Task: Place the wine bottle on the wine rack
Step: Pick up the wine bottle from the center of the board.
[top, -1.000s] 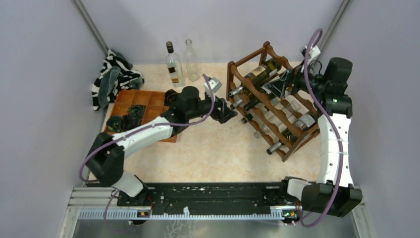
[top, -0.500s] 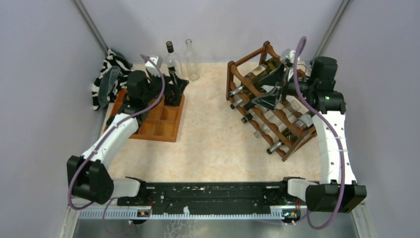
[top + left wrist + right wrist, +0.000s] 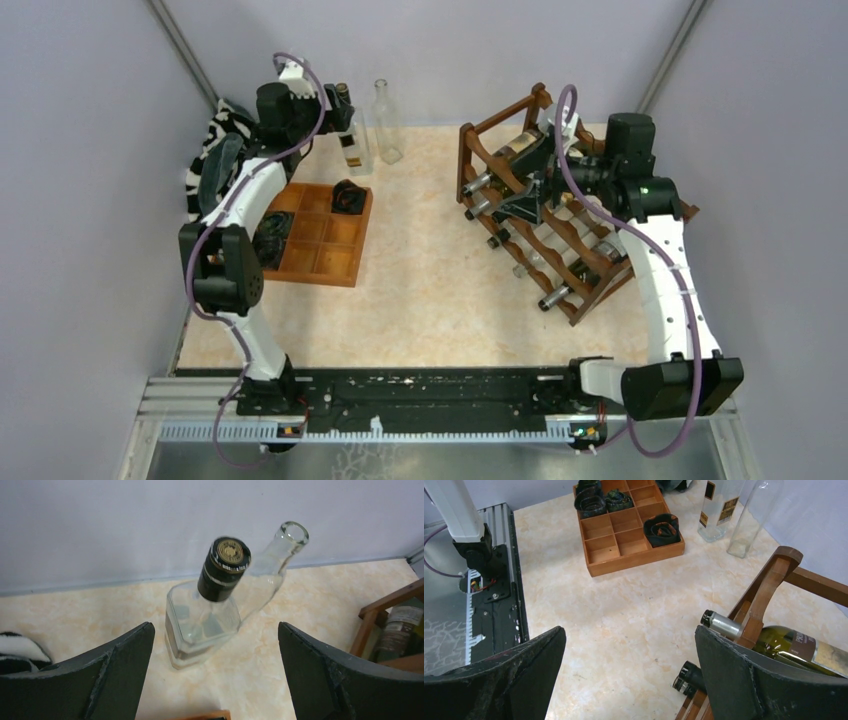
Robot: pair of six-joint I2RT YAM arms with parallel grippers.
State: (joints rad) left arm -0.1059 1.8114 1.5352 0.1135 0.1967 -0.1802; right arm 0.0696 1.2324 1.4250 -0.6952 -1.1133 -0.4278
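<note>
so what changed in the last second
The left end effector swung from beside the wine rack to the back left and now faces the capped bottle, open, holding nothing. The right end effector slid slightly left over the rack, open. Rack, capped bottle and tray stayed put.

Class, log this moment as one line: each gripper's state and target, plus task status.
left gripper: open, aimed at capped bottle | right gripper: open, at wine rack | status: capped bottle standing, ungrasped
</note>
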